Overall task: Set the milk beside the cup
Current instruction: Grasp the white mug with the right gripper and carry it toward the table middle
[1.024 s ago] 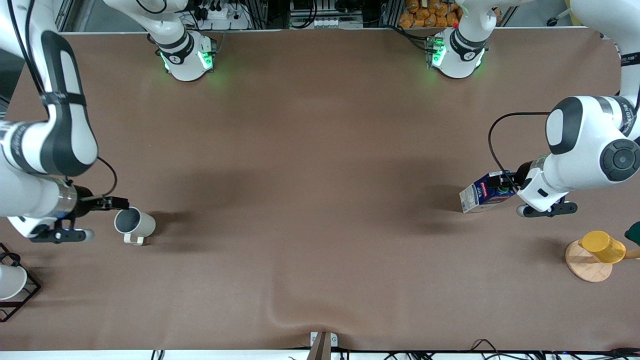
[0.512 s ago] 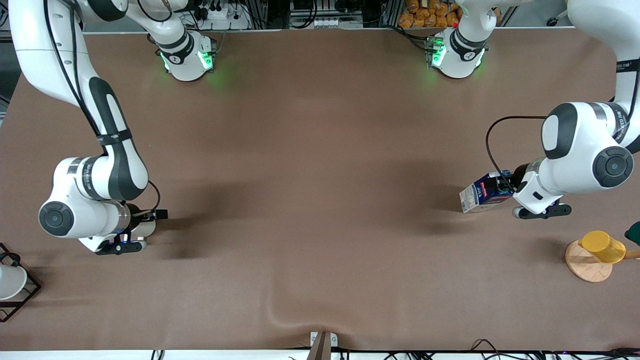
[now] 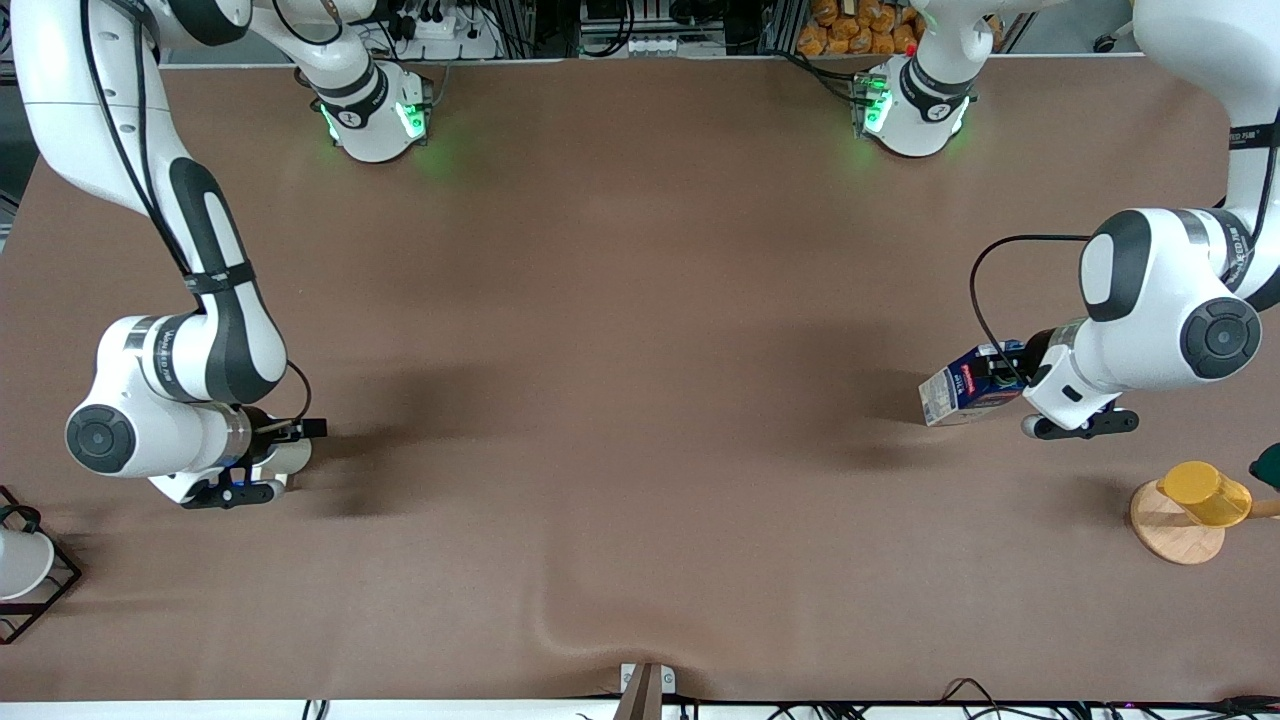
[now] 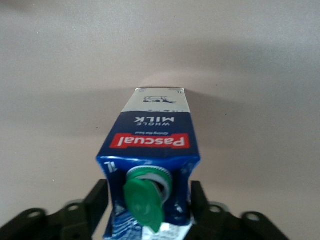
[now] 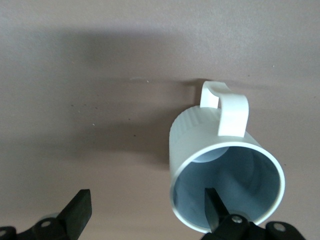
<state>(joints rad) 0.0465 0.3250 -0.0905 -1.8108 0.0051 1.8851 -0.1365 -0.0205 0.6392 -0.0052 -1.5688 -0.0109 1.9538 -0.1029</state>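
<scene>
The milk point(image 3: 950, 395), a dark blue carton with a red label and green cap, stands on the brown table near the left arm's end. My left gripper point(image 3: 1000, 378) is closing on its top. In the left wrist view the carton point(image 4: 152, 132) sits between the black fingers point(image 4: 97, 200) of my left gripper point(image 4: 148, 202). The grey-beige cup point(image 3: 297, 457) stands near the right arm's end, mostly hidden under my right gripper point(image 3: 283, 450). In the right wrist view my right gripper point(image 5: 147, 210) is open, with one finger inside the cup point(image 5: 200, 145) and the other outside it.
A yellow cup on a wooden stand point(image 3: 1195, 500) is nearer the front camera than the milk, with a dark green thing point(image 3: 1268, 465) beside it. A white cup in a black wire rack point(image 3: 20, 565) sits at the right arm's end. The tablecloth has a ridge point(image 3: 560, 630).
My right arm has swung in from beside the cup and now covers it, one finger inside. My left arm shifted slightly; the milk has stayed in place.
</scene>
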